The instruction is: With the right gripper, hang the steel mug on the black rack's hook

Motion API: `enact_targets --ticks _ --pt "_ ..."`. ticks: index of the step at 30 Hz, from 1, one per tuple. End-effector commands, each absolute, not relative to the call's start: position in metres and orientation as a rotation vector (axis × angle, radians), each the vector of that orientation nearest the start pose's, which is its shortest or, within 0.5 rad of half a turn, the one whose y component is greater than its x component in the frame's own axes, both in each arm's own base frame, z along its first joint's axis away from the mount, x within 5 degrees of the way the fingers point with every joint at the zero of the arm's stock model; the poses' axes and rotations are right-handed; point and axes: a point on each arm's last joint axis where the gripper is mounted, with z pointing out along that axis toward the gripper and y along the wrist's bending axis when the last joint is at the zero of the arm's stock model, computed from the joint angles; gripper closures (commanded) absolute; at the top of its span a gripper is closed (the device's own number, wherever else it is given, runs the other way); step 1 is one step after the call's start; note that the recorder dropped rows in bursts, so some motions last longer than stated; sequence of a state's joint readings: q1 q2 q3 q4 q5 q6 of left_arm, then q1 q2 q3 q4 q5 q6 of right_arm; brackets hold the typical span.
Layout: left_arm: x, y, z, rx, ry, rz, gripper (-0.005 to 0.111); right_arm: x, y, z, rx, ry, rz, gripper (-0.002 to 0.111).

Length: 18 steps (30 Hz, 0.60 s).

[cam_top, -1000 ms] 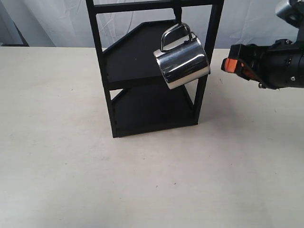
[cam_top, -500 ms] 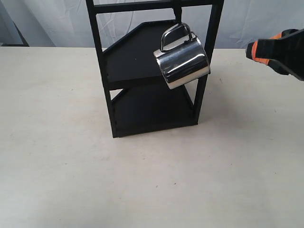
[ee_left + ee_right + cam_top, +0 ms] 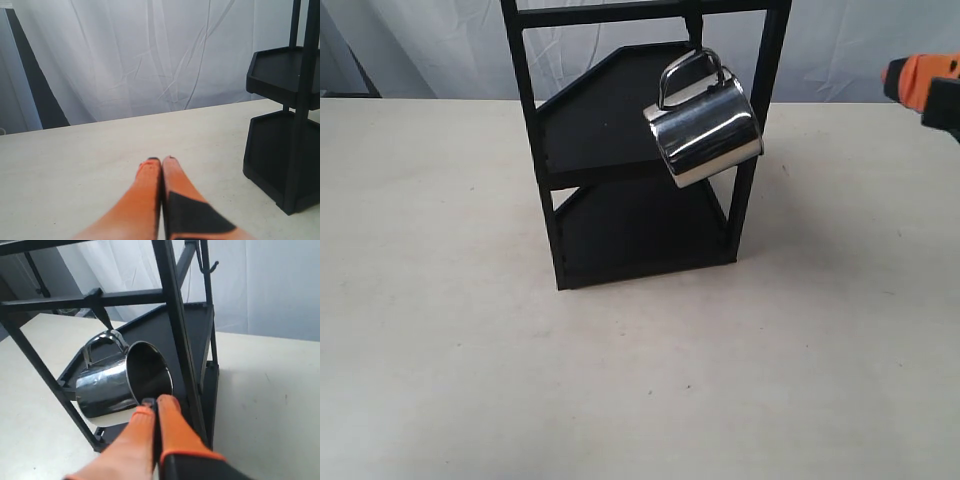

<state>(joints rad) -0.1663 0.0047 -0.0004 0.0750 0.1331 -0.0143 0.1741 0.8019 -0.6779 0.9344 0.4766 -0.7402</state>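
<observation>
The steel mug [image 3: 705, 125] hangs tilted by its looped handle from the hook [image 3: 694, 30] under the top crossbar of the black rack [image 3: 620, 150]. In the right wrist view the mug [image 3: 117, 380] shows its open mouth, handle looped over the hook [image 3: 102, 315]. My right gripper [image 3: 905, 82] is at the far right edge of the exterior view, well away from the mug, holding nothing. Its orange fingers [image 3: 156, 402] are pressed together. My left gripper [image 3: 161, 160] is shut and empty over the table, and does not show in the exterior view.
The rack [image 3: 285, 125] stands on a pale table [image 3: 620, 380], with a white curtain [image 3: 150, 55] behind. Its two tray shelves hold nothing. Another hook [image 3: 214, 265] shows on the rack's far side.
My right gripper has drawn back to the right and upward, away from the rack, almost leaving the exterior view. The mug stays hanging on the hook.
</observation>
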Motion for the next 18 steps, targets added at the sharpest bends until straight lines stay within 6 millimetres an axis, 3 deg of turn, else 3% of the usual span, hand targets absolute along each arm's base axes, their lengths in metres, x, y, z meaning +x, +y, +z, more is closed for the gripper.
enact_targets --ticks 1,2,3,7,13,18 --pt "0.056 -0.009 0.202 0.174 1.602 -0.083 0.105 0.107 0.05 0.32 -0.264 1.788 0.553 0.108" --pt "0.056 -0.009 0.202 0.174 1.602 -0.083 0.105 0.099 0.047 0.315 -0.229 1.756 0.547 0.108" --pt "0.056 -0.009 0.202 0.174 1.602 -0.083 0.105 0.089 0.04 0.293 -0.124 1.728 0.548 0.108" --pt "0.056 -0.009 0.202 0.174 1.602 -0.083 0.105 0.074 0.015 0.238 0.238 1.618 0.5 0.108" --pt "0.056 -0.009 0.202 0.174 1.602 -0.083 0.105 0.065 0.009 0.204 0.269 1.619 0.433 0.108" --pt "0.056 -0.009 0.202 0.174 1.602 -0.083 0.105 0.058 0.009 0.209 0.231 1.541 0.424 0.108"
